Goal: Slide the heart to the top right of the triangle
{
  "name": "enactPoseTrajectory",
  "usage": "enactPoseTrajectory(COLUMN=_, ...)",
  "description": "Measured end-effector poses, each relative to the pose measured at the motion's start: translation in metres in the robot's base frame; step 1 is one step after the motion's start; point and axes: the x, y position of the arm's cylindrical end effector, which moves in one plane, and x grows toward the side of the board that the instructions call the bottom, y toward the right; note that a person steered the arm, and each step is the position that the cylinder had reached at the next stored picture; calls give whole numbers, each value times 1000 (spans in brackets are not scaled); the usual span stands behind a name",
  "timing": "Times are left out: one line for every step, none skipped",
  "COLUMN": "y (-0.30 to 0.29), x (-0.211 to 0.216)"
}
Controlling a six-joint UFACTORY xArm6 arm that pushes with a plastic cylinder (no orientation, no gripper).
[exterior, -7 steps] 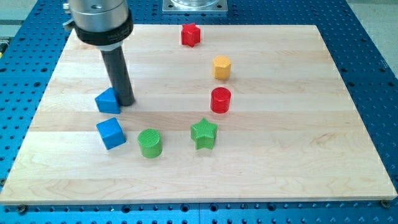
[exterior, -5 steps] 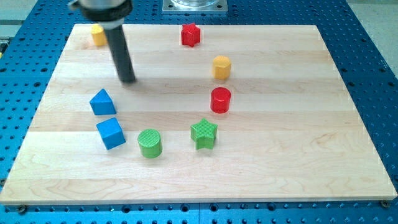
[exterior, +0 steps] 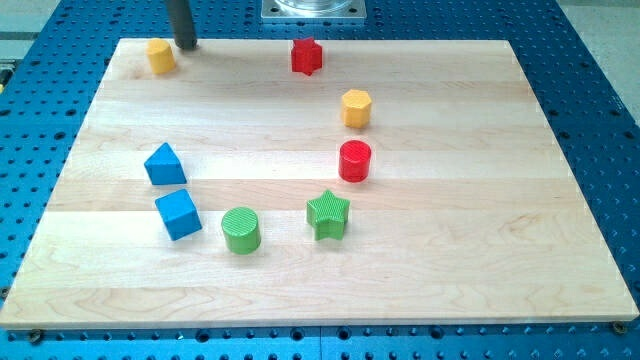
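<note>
A yellow heart point(exterior: 160, 55) lies near the board's top left corner. The blue triangle point(exterior: 164, 164) lies well below it, at the view's left. My tip point(exterior: 186, 44) is at the board's top edge, just right of the yellow heart and slightly above it, a small gap apart. The tip is far above the blue triangle.
A blue cube point(exterior: 178, 213) sits just below the triangle, with a green cylinder point(exterior: 241, 229) to its right. A green star point(exterior: 328, 214), a red cylinder point(exterior: 354, 160), a yellow hexagon point(exterior: 356, 107) and a red star point(exterior: 307, 56) form an arc at the middle.
My tip has moved from beside the blue triangle's right up to the board's top left, next to the yellow heart. The blue triangle has moved slightly left; the other blocks have not moved.
</note>
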Motion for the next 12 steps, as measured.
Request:
enactPoseTrajectory(y=4, x=0)
enactPoseTrajectory(y=3, x=0)
enactPoseTrajectory(y=-22, x=0)
enactPoseTrajectory(y=-34, x=1)
enactPoseTrajectory(y=-16, x=12)
enactPoseTrajectory(y=-15, x=41)
enactPoseTrajectory(y=-15, x=76)
enactPoseTrajectory(y=-15, x=110)
enactPoseTrajectory(y=-12, x=102)
enactPoseTrajectory(y=-24, x=59)
enactPoseTrajectory(y=-53, x=73)
enactPoseTrajectory(y=-77, x=95)
